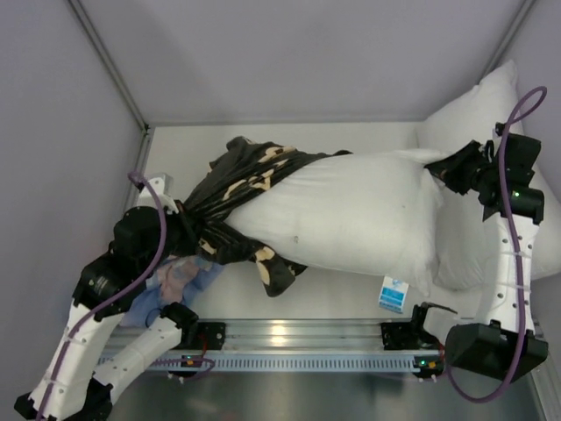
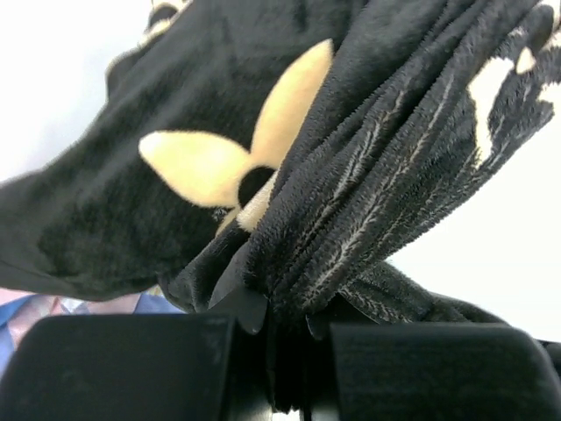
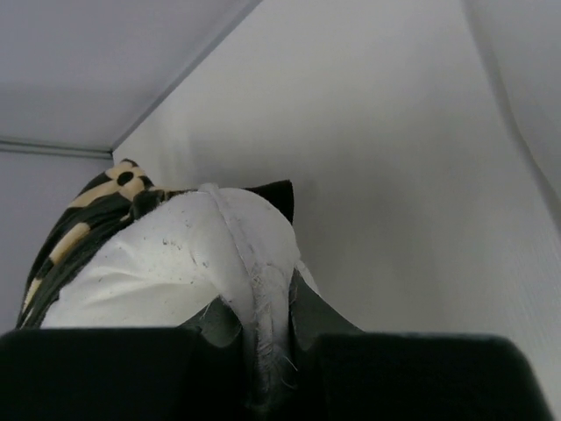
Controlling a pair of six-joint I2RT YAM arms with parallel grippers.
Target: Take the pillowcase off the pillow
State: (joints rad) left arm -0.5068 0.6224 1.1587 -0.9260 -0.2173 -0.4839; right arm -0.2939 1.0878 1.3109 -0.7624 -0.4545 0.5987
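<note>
The white pillow (image 1: pixel 351 215) lies across the middle, mostly bare, its blue-and-white tag (image 1: pixel 394 294) hanging at the near edge. The black pillowcase (image 1: pixel 237 184) with tan flowers is bunched over the pillow's left end. My left gripper (image 1: pixel 180 230) is shut on a gathered fold of the pillowcase (image 2: pixel 351 202); its jaws pinch the plush tightly (image 2: pixel 287 320). My right gripper (image 1: pixel 436 173) is shut on the pillow's right end, its jaws pinching the seam of the pillow (image 3: pixel 263 289), with the pillowcase (image 3: pixel 79 219) far behind.
A second plain white pillow (image 1: pixel 478 118) leans in the back right corner behind the right arm. Pink and light-blue cloths (image 1: pixel 180 281) lie under the left arm. A metal rail (image 1: pixel 289 338) runs along the near edge. Grey walls enclose the sides.
</note>
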